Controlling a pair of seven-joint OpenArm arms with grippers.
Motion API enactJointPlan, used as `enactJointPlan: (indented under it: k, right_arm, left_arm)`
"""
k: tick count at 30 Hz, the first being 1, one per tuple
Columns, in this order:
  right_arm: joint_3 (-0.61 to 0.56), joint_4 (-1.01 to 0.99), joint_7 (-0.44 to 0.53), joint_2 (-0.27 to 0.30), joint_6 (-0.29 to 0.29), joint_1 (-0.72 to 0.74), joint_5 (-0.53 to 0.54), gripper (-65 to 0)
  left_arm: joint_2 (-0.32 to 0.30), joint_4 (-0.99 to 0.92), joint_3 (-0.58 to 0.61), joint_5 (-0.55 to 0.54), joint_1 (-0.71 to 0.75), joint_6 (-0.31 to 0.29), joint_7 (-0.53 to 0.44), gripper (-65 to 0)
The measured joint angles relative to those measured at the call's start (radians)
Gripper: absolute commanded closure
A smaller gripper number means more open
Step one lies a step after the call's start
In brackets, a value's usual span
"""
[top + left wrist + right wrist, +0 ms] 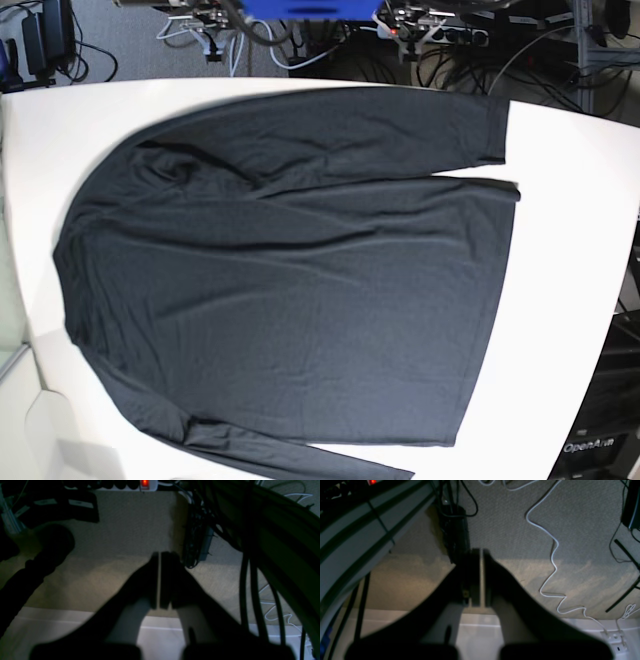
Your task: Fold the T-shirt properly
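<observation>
The T-shirt [290,280], plain black with long sleeves, lies spread flat on the white table [570,260] in the base view. Its collar end is at the left and its hem at the right. One sleeve runs along the far edge and the other along the near edge. Both grippers show at the top of the base view. In the left wrist view my left gripper [159,557] is shut with nothing held, hanging over carpet beyond the table's edge. My right gripper [481,553] is likewise shut and empty over carpet. The shirt does not appear in either wrist view.
A power strip with a red light [144,483] and dark cable bundles [197,542] lie on the carpet. A white cable [552,555] snakes across the floor. The table's white edge [50,622] runs below both grippers. Cables and equipment [430,25] crowd behind the table.
</observation>
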Motion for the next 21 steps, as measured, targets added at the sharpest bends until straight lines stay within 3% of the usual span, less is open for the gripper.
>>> enactJointPlan:
  k: [3,21]
  right_arm:
    - [0.0,0.0,0.042,0.0,0.0,-0.003,0.007,-0.1]
    - [0.0,-0.002,0.041,0.0,-0.007,-0.003,0.007,0.0]
  left_arm:
    - [-0.001,0.0,0.0,0.0,0.0,0.0,0.0,-1.1]
    - [-0.003,0.0,0.0,0.0,0.0,0.0,0.003,-0.9]
